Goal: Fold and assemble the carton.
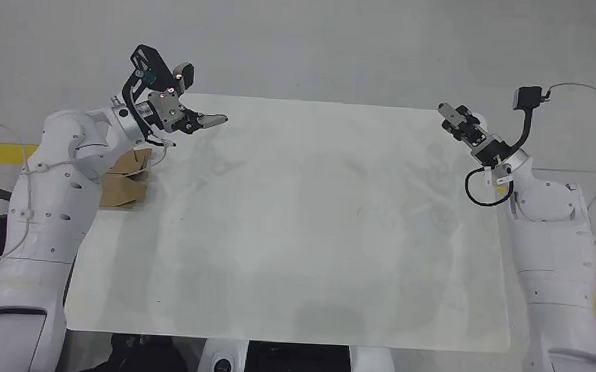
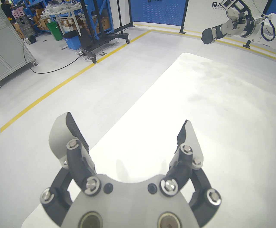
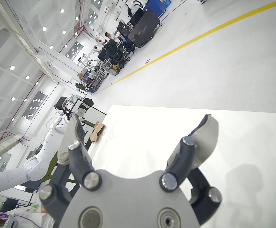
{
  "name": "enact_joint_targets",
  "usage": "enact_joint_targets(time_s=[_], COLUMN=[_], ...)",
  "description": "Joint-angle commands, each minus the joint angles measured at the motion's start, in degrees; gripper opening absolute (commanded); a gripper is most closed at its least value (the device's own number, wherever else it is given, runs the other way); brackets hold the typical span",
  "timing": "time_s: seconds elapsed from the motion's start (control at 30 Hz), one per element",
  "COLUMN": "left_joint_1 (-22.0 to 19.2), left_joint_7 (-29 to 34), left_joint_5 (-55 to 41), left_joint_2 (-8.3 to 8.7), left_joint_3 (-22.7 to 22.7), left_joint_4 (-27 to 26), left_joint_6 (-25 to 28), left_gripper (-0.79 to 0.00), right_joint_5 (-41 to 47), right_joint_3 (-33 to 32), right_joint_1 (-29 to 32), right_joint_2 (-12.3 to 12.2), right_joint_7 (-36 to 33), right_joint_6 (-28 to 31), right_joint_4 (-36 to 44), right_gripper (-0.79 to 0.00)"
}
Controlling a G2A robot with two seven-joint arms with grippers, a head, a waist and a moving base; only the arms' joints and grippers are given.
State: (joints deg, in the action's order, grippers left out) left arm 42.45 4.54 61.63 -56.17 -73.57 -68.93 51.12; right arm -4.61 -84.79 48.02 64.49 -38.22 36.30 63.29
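Observation:
A brown cardboard carton [image 1: 128, 179] lies at the table's left edge, partly hidden under the left arm; it is a small tan shape [image 3: 97, 130] at the table's far edge in the right wrist view. My left gripper [image 1: 203, 120] hovers open over the table's back left corner, right of and behind the carton, with nothing between its fingers [image 2: 73, 131]. My right gripper [image 1: 451, 115] stands open and empty above the back right corner, far from the carton. The right wrist view has its fingers [image 3: 207, 129] spread over bare table.
The white table [image 1: 306, 226] is bare across its middle and front. Past its back edge lies grey floor with a yellow line [image 2: 64, 79]. The right arm's gripper [image 2: 215, 34] appears far off in the left wrist view.

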Motion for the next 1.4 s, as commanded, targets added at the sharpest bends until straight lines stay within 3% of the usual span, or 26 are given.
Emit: enact_joint_targets(time_s=[0.0,0.97,1.2,1.37], left_joint_1=[0.0,0.0,-1.2,-2.6], left_joint_7=[0.0,0.0,10.5,16.6], left_joint_5=[0.0,0.0,-10.1,-18.1], left_joint_2=[0.00,0.00,-0.04,0.49], left_joint_3=[0.0,0.0,-0.1,-1.7], left_joint_4=[0.0,0.0,3.5,6.7], left_joint_6=[0.0,0.0,-1.6,0.4], left_gripper=[0.000,-0.001,0.000,0.000], right_joint_5=[0.0,0.0,0.0,0.0], right_joint_3=[0.0,0.0,0.0,0.0], right_joint_1=[0.0,0.0,0.0,0.0], right_joint_2=[0.0,0.0,0.0,0.0], right_joint_7=[0.0,0.0,0.0,0.0], right_joint_6=[0.0,0.0,0.0,0.0], right_joint_4=[0.0,0.0,0.0,0.0], right_gripper=[0.000,0.000,0.000,0.000])
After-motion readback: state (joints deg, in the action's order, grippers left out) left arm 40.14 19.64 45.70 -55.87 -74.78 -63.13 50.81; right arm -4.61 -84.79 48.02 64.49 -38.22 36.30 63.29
